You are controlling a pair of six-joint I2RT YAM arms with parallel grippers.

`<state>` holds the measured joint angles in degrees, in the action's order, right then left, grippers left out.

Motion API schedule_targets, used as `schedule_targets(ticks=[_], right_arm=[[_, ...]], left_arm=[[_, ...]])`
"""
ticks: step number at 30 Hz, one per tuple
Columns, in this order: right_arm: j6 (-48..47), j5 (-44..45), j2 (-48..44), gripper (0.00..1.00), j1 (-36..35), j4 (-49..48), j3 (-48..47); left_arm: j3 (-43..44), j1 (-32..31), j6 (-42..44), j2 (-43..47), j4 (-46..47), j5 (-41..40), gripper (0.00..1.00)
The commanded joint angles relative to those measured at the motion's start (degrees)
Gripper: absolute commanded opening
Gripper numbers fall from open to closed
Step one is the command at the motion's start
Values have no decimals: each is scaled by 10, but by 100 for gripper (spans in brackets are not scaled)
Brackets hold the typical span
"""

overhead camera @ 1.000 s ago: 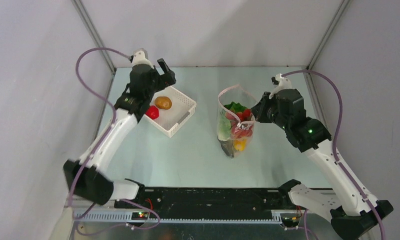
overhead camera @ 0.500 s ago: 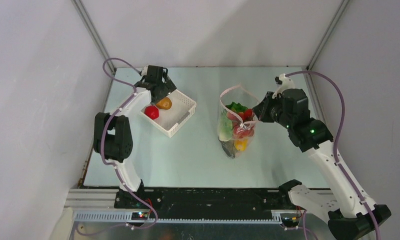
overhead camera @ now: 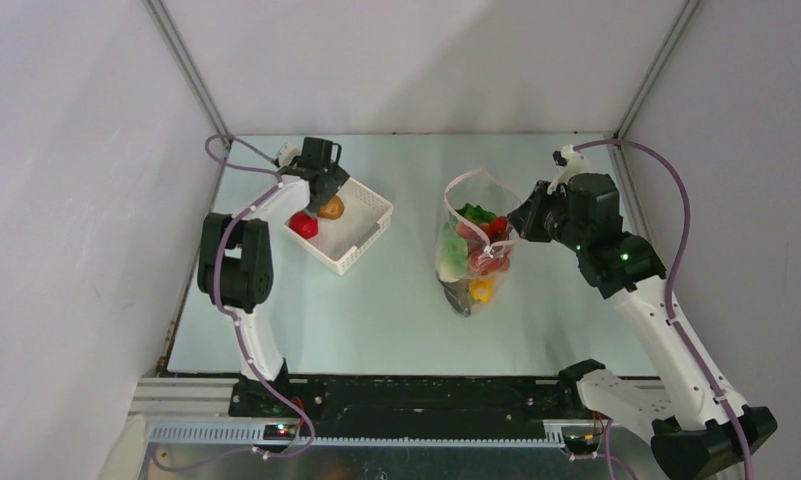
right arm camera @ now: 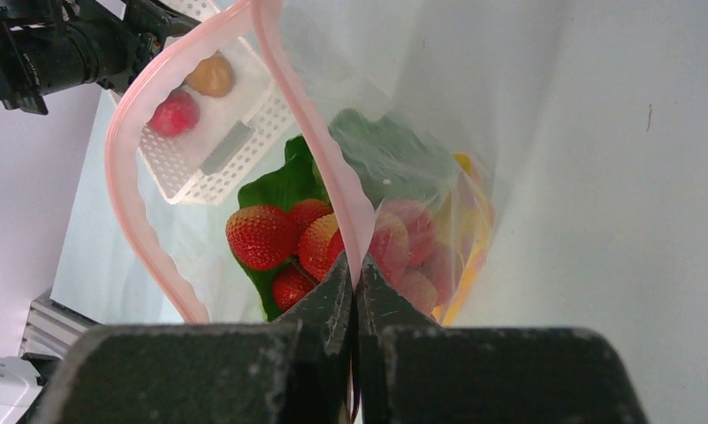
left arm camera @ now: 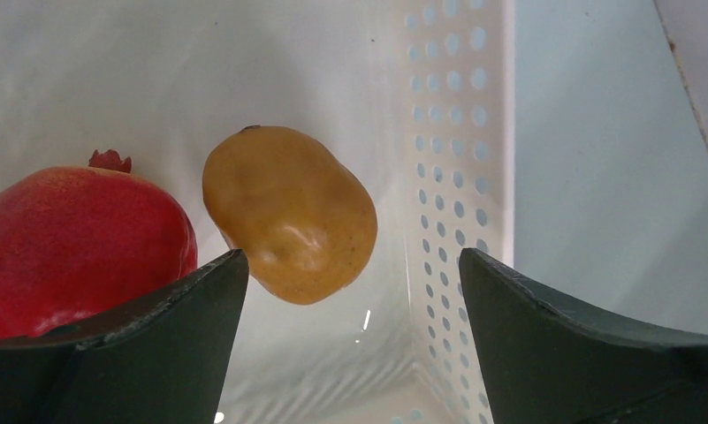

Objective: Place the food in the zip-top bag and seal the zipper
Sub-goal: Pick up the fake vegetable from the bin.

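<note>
The zip-top bag (overhead camera: 471,262) stands upright on the table (overhead camera: 376,320) just in front of the right gripper (right arm camera: 354,278), with its mouth gaping. Its zipper (right arm camera: 133,177), a pink strip, is pinched between that gripper's fingers, which are pressed together on the near side of the mouth. From the pinch, the strip curves up and away and loops round to the far side, so the opening forms a wide oval ahead of the fingertips.

Just beyond and below the fingertips, inside the bag, lie red strawberries (right arm camera: 262,237) on a green leafy piece (right arm camera: 275,181). A yellow piece (overhead camera: 481,290) shows through the clear wall lower down.

Two pieces of the food are outside the bag, in a white perforated basket (left arm camera: 447,177) well apart from the right gripper, on the far side of the open mouth. The left gripper (left arm camera: 350,269) hangs over this basket with its fingers spread wide. A brown potato-shaped toy (left arm camera: 288,212) lies on the basket floor between them and just ahead of the tips, closer to the finger on the left of the wrist view. I cannot tell whether it touches that finger. A red pomegranate (left arm camera: 76,247) sits right beside the potato, outside the same finger and partly hidden behind it. The basket's holed wall rises between the potato and the other finger.
</note>
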<state>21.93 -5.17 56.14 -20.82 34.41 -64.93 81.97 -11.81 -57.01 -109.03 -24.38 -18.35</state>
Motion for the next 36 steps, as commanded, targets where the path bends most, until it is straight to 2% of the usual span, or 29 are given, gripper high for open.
schedule_targets(ticks=[1,9,21,27,33,36], right_arm=[[-12,-19,6,4,9,-25,-2],[-10,-28,17,4,21,-24,-2],[-10,-32,25,3,31,-24,-3],[-8,-38,24,3,32,-24,-2],[-8,-38,21,3,32,-22,-3],[-7,-39,19,3,33,-23,-2]], left_arm=[[8,4,-51,-21,13,-36,94],[12,6,-83,-41,18,-39,89],[27,15,-94,-75,28,1,74],[18,15,-89,-72,31,4,58],[5,15,-71,-40,44,8,35],[-5,15,-57,-18,49,15,29]])
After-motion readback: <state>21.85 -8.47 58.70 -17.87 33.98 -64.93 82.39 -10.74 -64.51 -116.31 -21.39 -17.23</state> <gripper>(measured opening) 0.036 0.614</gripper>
